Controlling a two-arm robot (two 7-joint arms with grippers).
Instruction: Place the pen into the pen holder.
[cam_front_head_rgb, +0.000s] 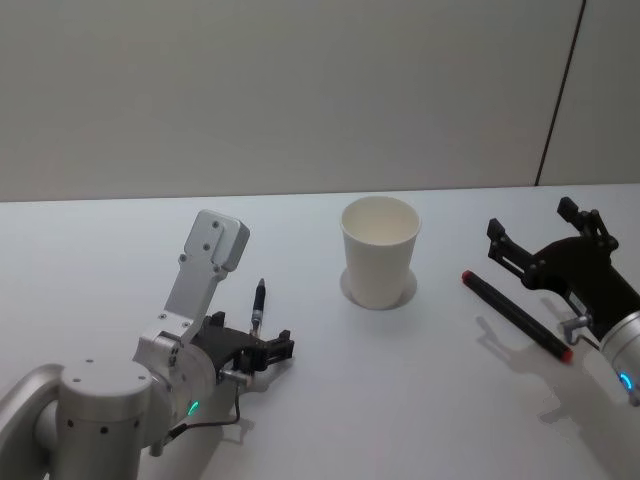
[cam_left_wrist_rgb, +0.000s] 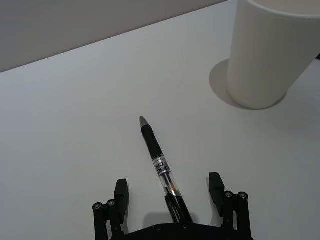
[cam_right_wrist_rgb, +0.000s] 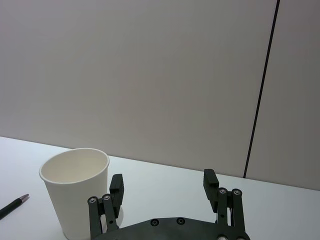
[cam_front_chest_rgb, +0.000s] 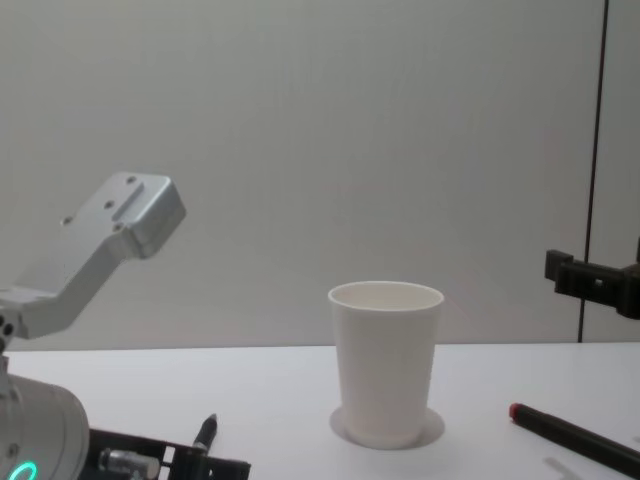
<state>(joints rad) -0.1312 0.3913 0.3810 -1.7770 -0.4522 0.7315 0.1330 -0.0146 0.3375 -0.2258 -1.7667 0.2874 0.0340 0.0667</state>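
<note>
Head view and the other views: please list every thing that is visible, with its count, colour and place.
pen holder: one, white paper cup, upright near the table's middle.
pen: one, black, lying left of the cup.
marker: one, black with red ends, lying right of the cup.
table: one, white, under everything.
wall: one, grey, behind the table.
left gripper: one, black, open, low at the table, fingers either side of the pen's rear.
right gripper: one, black, open, above the table right of the cup, near the marker.

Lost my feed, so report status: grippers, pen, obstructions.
Left gripper open, straddling pen, which lies flat on table. Right gripper open, raised beside red-ended marker. Pen holder upright; nothing between it and pen.
</note>
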